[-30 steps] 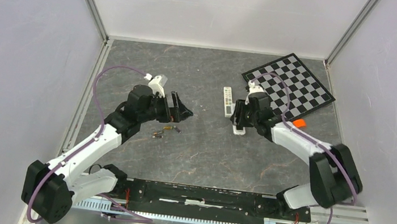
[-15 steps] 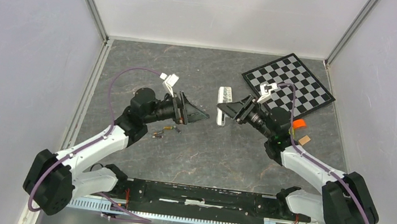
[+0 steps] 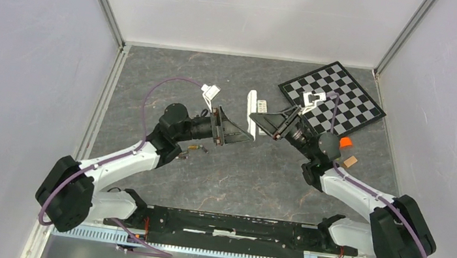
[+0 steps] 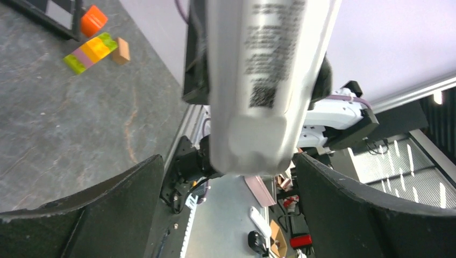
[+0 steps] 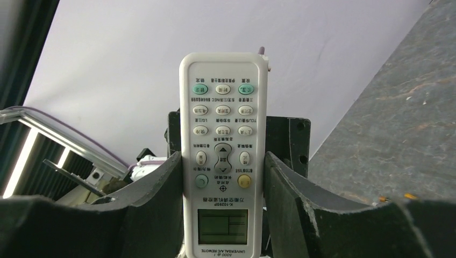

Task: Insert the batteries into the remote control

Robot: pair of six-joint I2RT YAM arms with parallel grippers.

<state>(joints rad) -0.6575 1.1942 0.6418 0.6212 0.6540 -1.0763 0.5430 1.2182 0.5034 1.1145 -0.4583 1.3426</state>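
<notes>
The white remote control (image 5: 222, 134) stands upright in the air, and my right gripper (image 5: 221, 161) is shut on its lower sides, its buttons and screen facing that camera. From above it shows edge-on (image 3: 252, 115) at the right gripper (image 3: 260, 121). My left gripper (image 3: 244, 136) is open and points right, straight at it. In the left wrist view the remote's labelled back (image 4: 263, 80) hangs at the mouth of the left gripper (image 4: 227, 177), close to the right finger (image 4: 376, 215). Four batteries (image 3: 194, 146) (image 3: 181, 155) lie on the table below the left arm.
A second remote (image 3: 263, 106) lies on the table, partly hidden behind the right gripper. A chessboard (image 3: 341, 97) sits at the back right. An orange block (image 3: 345, 142) and a tan block (image 3: 349, 161) lie near it, with a multicoloured block (image 4: 90, 51) seen by the left wrist.
My right gripper has lifted the remote off the table and turned it upright toward the centre. My left arm has risen and swung right, its open gripper now facing the remote.
</notes>
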